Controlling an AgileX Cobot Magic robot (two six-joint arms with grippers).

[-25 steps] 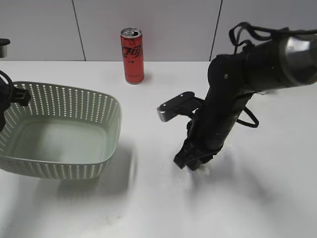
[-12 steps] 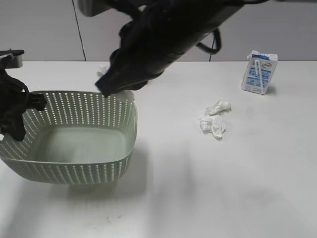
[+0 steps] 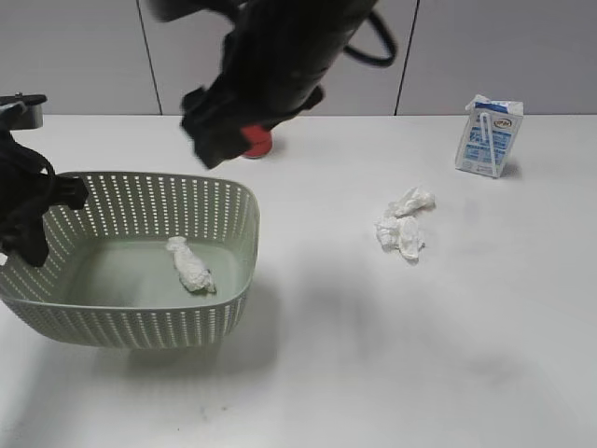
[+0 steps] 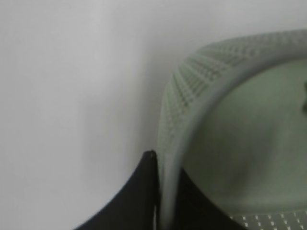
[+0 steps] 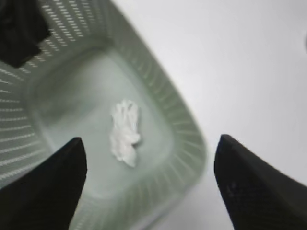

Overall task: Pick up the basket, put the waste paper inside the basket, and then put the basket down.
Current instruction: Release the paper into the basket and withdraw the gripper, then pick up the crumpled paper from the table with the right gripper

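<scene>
The pale green basket (image 3: 140,322) is at the left, and its shadow falls on the table under it. My left gripper (image 3: 39,198) is shut on the basket's left rim; in the left wrist view the rim (image 4: 192,120) runs between the jaws (image 4: 166,191). One white waste paper wad (image 3: 191,266) lies on the basket floor. More waste paper (image 3: 403,224) lies on the table to the right. My right gripper (image 3: 213,131) hangs open and empty above the basket's back edge. The right wrist view shows its open fingers (image 5: 149,140) over the basket (image 5: 184,129) and the wad (image 5: 125,128).
A red can (image 3: 254,142) stands at the back, mostly hidden by the right arm. A blue-and-white drink carton (image 3: 489,135) stands at the back right. A grey panelled wall closes off the far side of the white table (image 3: 373,355).
My right arm went from the table on the right to above the basket. It let go of a paper wad, which now lies inside. The gripper has risen well up.
</scene>
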